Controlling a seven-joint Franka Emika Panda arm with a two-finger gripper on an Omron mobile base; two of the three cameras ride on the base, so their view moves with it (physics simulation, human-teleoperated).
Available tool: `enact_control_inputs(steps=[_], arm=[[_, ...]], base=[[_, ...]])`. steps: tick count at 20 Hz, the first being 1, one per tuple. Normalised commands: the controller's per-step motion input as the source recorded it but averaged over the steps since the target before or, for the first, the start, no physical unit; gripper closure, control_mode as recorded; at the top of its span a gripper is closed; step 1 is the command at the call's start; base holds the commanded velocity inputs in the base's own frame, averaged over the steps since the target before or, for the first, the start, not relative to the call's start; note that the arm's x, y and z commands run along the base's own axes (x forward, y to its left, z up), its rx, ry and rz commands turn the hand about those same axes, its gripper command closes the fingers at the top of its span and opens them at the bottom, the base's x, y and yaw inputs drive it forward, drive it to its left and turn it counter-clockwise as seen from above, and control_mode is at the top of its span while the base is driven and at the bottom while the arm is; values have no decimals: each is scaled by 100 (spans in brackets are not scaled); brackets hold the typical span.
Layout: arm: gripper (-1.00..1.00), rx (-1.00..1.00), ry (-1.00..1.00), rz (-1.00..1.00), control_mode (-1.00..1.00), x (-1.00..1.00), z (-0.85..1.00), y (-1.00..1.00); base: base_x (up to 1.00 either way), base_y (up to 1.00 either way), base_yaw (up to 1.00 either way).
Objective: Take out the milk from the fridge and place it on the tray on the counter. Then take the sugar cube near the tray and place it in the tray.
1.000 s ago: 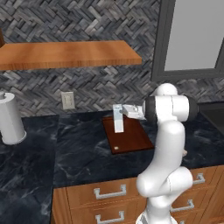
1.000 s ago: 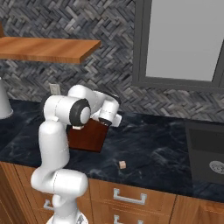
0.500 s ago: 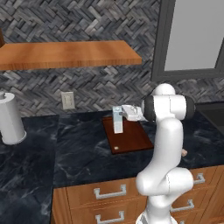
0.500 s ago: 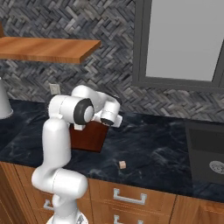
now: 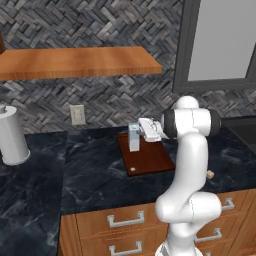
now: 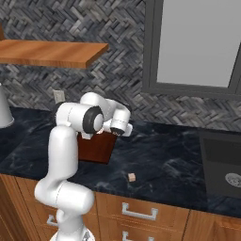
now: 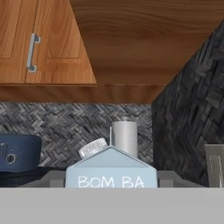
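**Milk carton over the tray**

Black marble-like counter (image 5: pixel 95 180) with white veins runs beneath a herringbone stone wall. On it lies the flat reddish-brown wooden tray (image 5: pixel 150 160). The pale blue gabled milk carton (image 5: pixel 134 137) stands upright at the tray's far left, clamped in the white arm's gripper (image 5: pixel 141 131). Right of the tray, apart, sits the tiny beige sugar cube (image 6: pixel 132 177).
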Motion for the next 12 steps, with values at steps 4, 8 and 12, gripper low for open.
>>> enact_control_inputs(steps=[4,8,12], arm=[[100,0,0,0,-100,3,-17,0],[100,-2,0,0,-100,2,-25,0],[100,-1,-6,0,-100,0,-26,0]], base=[[0,0,0],[0,0,0],[0,0,0]])
